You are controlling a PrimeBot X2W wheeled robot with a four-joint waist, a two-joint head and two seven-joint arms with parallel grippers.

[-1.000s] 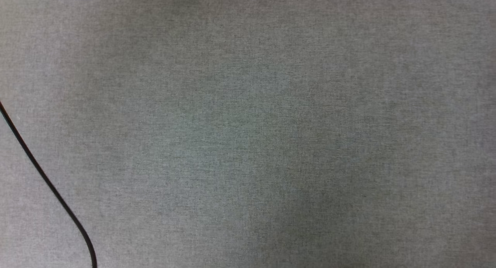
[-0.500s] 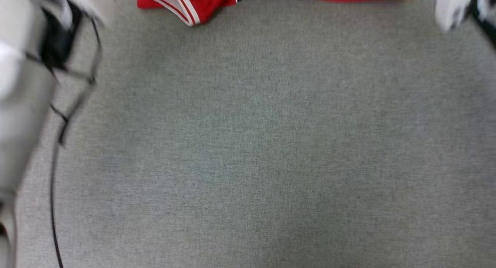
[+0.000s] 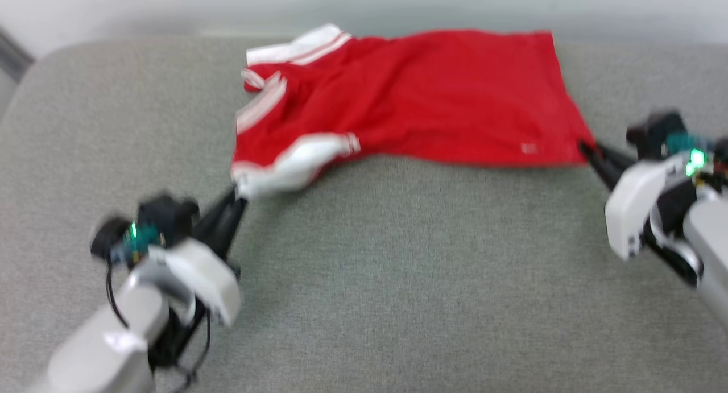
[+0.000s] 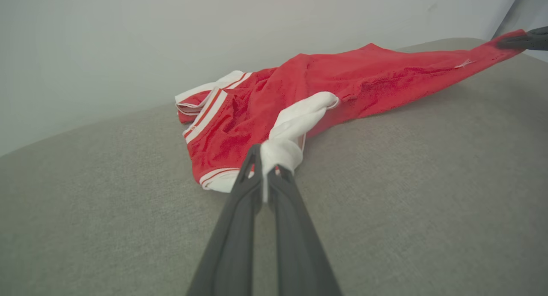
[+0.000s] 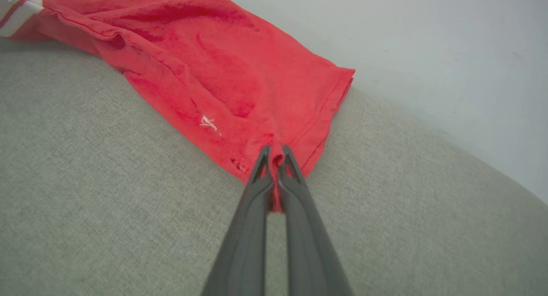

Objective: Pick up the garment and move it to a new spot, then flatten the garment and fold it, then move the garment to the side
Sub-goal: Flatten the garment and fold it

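Garment (image 3: 432, 97) lay stretched along the far side of the cushion (image 3: 398, 279), close to the wall (image 3: 142, 6), with the red body facing up and no numerals in sight. You had your left gripper (image 3: 241, 197) clamped on the white sleeve (image 4: 295, 120), the cloth bunched between its tips. You had your right gripper (image 3: 584, 147) pinched tight on the hem corner (image 5: 295, 133) at the opposite end. Between the two grips the near edge ran fairly taut, and the wrist views showed it raised a little off the cushion at each held end.

By my reading you were partway through the early work. With both ends in hand you were either carrying the garment to its spot or pulling it flat; the pictures did not say which. The hem half looked nearly smooth. The collar end was rumpled, with striped trim doubled over and the held sleeve twisted into a rope. So flattening was not finished, no fold had been made, and the move to the side was left.
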